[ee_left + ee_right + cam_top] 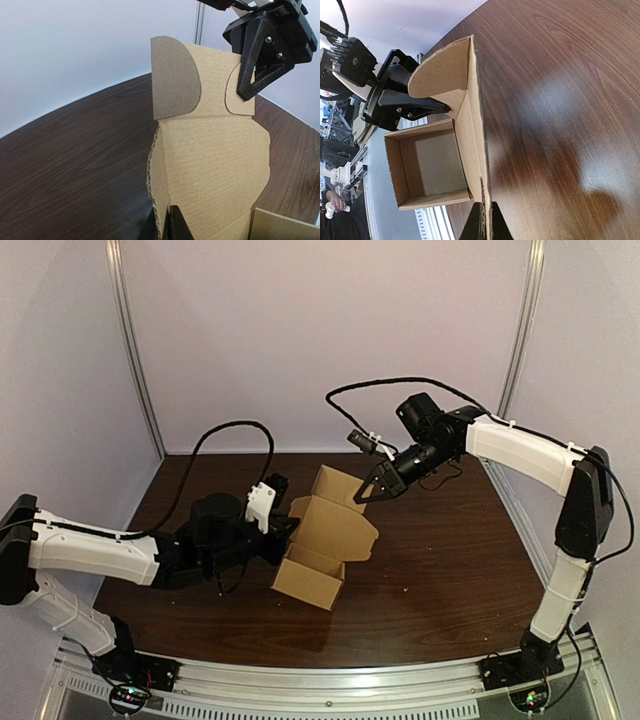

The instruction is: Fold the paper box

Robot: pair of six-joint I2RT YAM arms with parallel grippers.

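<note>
Shells: white casings are fitted along the left arm (95, 550) and the right arm (520, 450).
Joints: black housings (585, 505) are set between them.
Right gripper (362, 495): black angular plastic is fastened with silver screws (274, 47).
Cables (230, 428): black leads are looped over both.

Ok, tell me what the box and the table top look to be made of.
The box looks like brown corrugated cardboard with a matte finish: its cut edge shows wavy fluting in the left wrist view. The table top looks like dark wood or a wood-look laminate, semi-gloss: grain lines and a soft light reflection show, but which it is stays unclear.
</note>
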